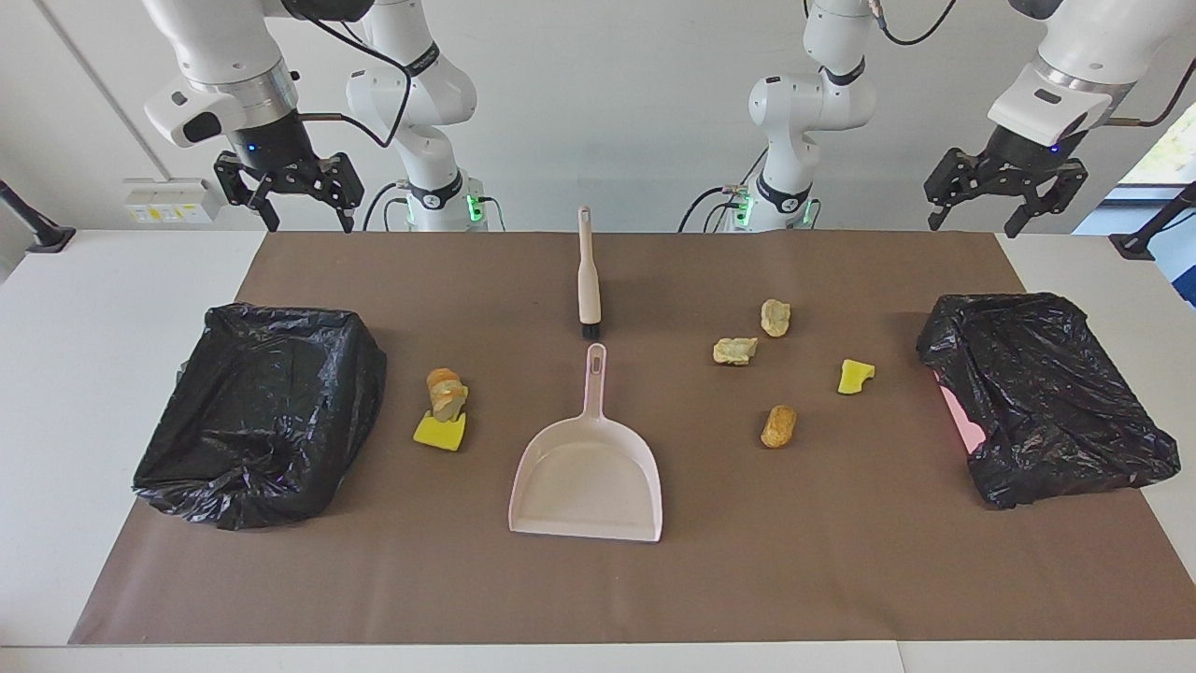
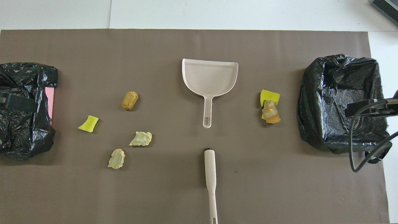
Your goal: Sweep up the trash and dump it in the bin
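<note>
Trash on mat, claws well apart

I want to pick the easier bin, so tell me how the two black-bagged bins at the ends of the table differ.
The bin at the right arm's end has its bag spread open, showing a hollow inside; the bin at the left arm's end has its bag crumpled over the top. The left-end bin shows a pink wall; the right-end bin shows none. Both sit on the brown mat, lined with glossy black bags.
</note>
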